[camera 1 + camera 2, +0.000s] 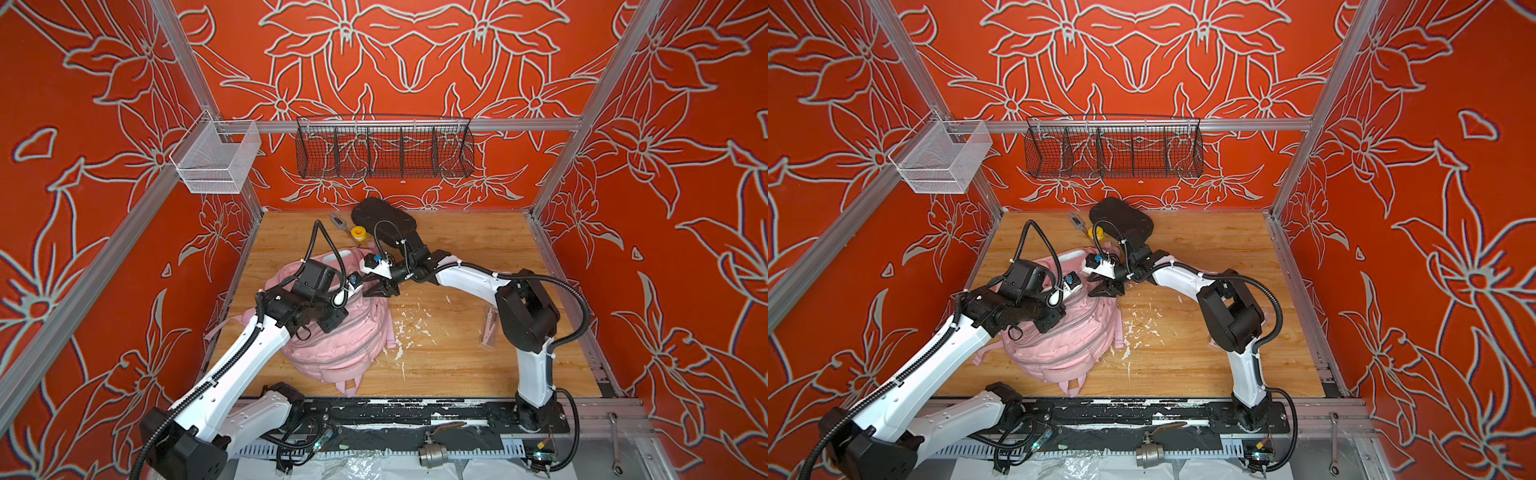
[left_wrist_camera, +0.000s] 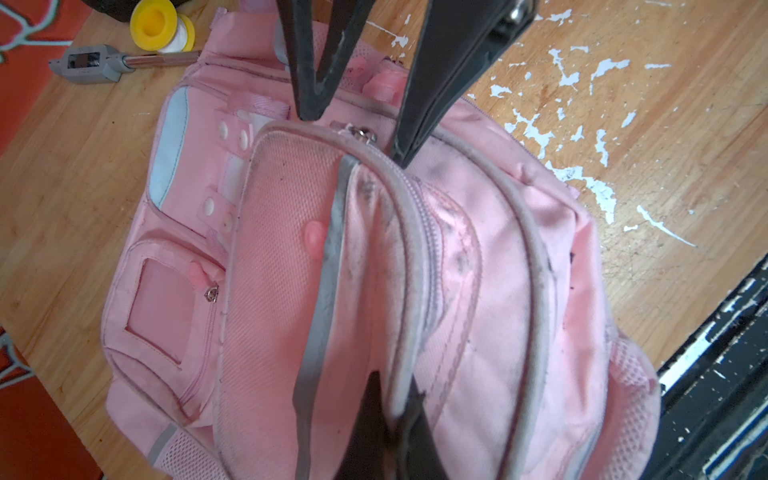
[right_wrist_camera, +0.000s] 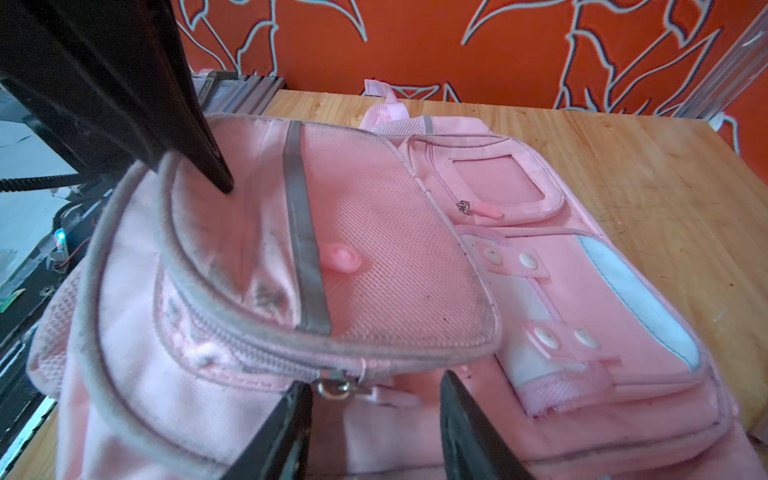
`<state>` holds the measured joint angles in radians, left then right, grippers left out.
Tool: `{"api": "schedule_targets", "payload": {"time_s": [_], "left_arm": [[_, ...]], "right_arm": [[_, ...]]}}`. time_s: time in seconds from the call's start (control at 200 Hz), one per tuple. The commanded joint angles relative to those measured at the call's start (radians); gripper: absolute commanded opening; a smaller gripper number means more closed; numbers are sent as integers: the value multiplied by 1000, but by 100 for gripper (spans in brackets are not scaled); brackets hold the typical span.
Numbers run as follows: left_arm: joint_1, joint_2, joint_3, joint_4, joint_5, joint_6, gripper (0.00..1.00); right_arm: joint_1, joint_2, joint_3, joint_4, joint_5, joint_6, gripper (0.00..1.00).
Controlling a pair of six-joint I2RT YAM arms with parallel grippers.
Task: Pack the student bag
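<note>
We note the student bag (image 1: 332,353): pale pink, grey piping, silvery strips, one pale blue panel, dark smudges on the front pocket. Worktop (image 1: 478,232): honey wood grain flecked white. Walls (image 1: 415,62): orange-red, grey-white outlined flowers. Tape roll (image 2: 160,25): yellow core, white. Hard case (image 1: 374,216) black. Wire basket (image 1: 384,149) black; mesh basket (image 1: 216,158) white.

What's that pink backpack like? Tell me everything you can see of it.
The student bag is a pale pink fabric backpack lying front-up on the wooden table, grubby along its grey piping. It has several zipped pockets, a silvery strip, a mesh panel, white snaps and pink straps. The left fingers pinch a front pocket's rim; the right fingers stand open either side of its zip pull.
</note>
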<state>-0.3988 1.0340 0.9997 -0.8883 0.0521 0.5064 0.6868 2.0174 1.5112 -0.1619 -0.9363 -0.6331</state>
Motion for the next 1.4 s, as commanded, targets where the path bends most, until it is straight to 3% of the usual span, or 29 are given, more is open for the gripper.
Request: {"api": "schedule_targets", "payload": {"time_s": [0.0, 0.375, 0.63, 0.886, 1.016, 1.161, 1.391], "left_arm": [[2, -39, 31, 77, 71, 41, 0], [39, -76, 30, 69, 68, 54, 0], [44, -72, 20, 69, 89, 49, 0], [44, -70, 10, 80, 91, 41, 0], [44, -71, 7, 80, 78, 30, 0], [44, -63, -6, 82, 67, -22, 0], [44, -11, -21, 101, 63, -203, 0]], "right_arm": [[13, 50, 56, -88, -63, -72, 50], [10, 31, 23, -194, -81, -155, 35], [5, 8, -6, -105, -100, -89, 18], [5, 31, 2, -84, -118, -46, 19], [5, 26, -12, -39, -112, 8, 10], [0, -1, -20, -44, -82, 67, 0], [0, -102, -72, -127, -13, 217, 0]]}}
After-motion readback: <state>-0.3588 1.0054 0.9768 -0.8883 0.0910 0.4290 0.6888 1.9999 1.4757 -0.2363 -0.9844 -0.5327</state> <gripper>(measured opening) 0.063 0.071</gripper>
